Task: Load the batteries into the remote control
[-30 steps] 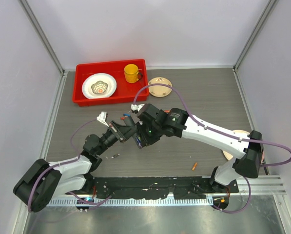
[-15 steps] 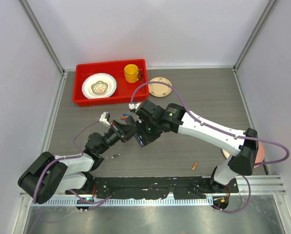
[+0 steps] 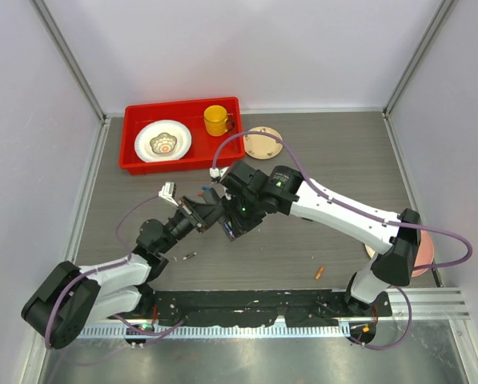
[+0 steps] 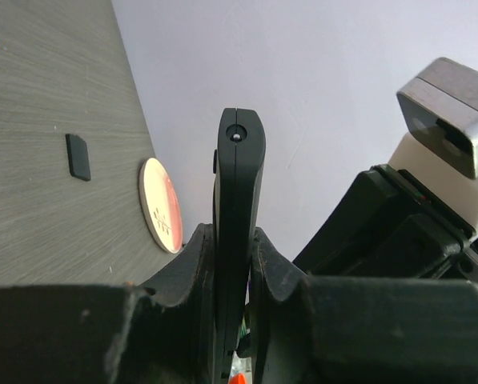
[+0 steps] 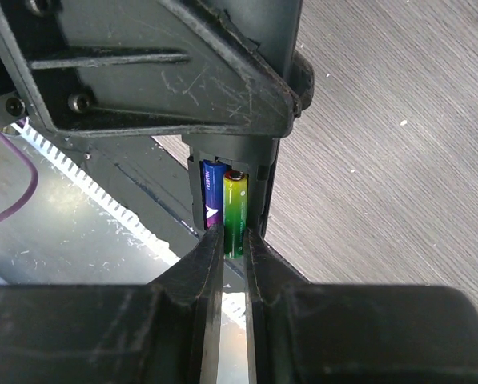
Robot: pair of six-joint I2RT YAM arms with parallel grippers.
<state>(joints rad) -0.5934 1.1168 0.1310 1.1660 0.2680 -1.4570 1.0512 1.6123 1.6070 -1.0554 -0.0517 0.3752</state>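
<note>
My left gripper (image 4: 237,240) clamps the remote control (image 4: 239,172); my right gripper (image 5: 233,240) pinches the green battery (image 5: 235,210) at its open bay.
The cell points straight out from my right fingertips, lengthwise along the remote, just beside the purple battery (image 5: 210,200) lying in the bay.

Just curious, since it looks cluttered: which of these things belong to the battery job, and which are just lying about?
Job: remote, green battery, purple battery, orange battery, cover.
Lying about: tray, plate, mug, tan disc.
</note>
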